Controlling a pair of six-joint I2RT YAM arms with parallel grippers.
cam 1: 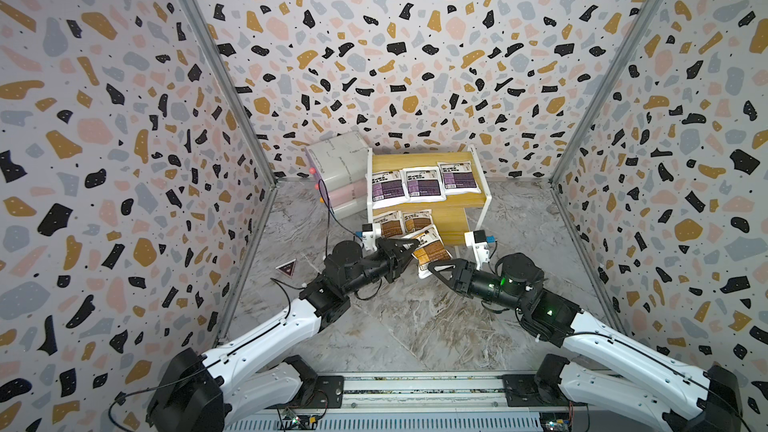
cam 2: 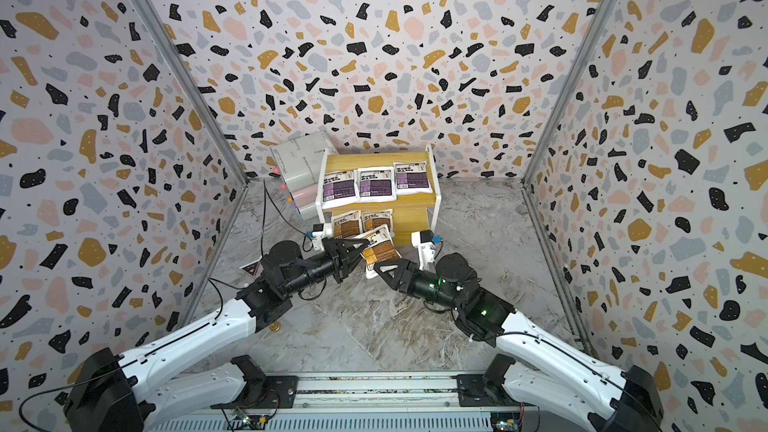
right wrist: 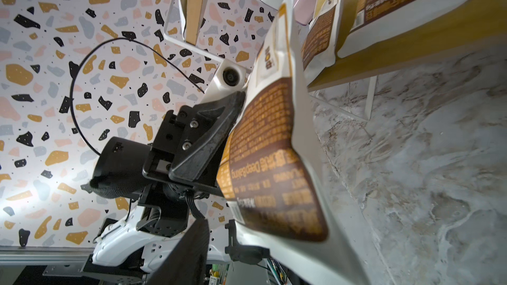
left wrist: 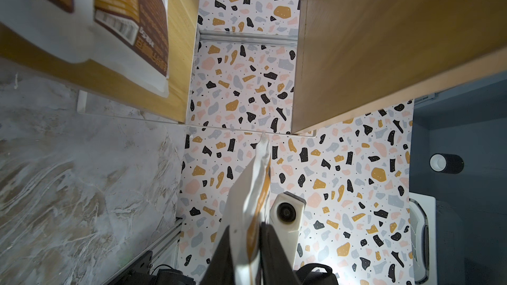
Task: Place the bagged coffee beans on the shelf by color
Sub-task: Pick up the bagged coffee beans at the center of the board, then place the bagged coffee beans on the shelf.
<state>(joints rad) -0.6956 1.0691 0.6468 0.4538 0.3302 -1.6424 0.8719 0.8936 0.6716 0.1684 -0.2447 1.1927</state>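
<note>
The shelf (cam 1: 415, 158) stands at the back, with three purple-labelled bags (cam 1: 424, 182) side by side on its upper board. Two brown-orange bags (cam 1: 390, 224) lie at the left of the lower board (cam 1: 451, 226). A third brown-orange bag (cam 1: 432, 249) hangs tilted just in front of that board, and my left gripper (cam 1: 415, 245) is shut on its left edge. In the left wrist view this bag (left wrist: 252, 187) is pinched edge-on between the fingers. My right gripper (cam 1: 432, 264) sits at the bag's lower corner, jaws apart. One finger (right wrist: 192, 248) shows beside the bag (right wrist: 274, 160); the bag hides the other.
Stacked white and pink boxes (cam 1: 338, 176) lean against the shelf's left side, with a thin black cable (cam 1: 328, 218) running past them. A small dark triangular marker (cam 1: 286, 268) lies on the marble floor at the left. Patterned walls close in on three sides.
</note>
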